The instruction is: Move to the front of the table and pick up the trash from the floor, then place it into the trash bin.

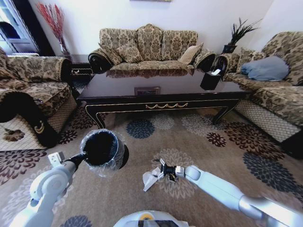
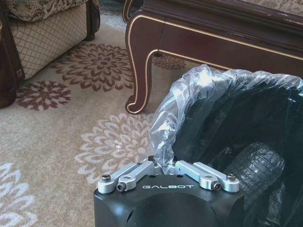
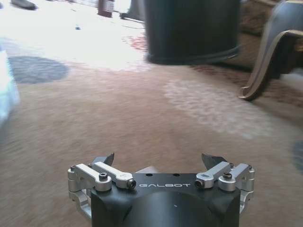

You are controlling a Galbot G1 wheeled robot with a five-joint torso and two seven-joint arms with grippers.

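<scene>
While my left end effector is clamped on the trash bin rim, my right end effector, fingers apart, is near the white paper scrap lying at its eight o'clock, the bin at ten o'clock.

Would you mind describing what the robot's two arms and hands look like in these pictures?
Both arms are smooth, rounded, glossy white-grey tubes with darker joint seams. The left hand and right hand each have a matte black block body printed GALBOT in white, with silver metal finger linkages fastened by dark bolts. The right hand's fingertips are dark. No loose cables are visible.
</scene>
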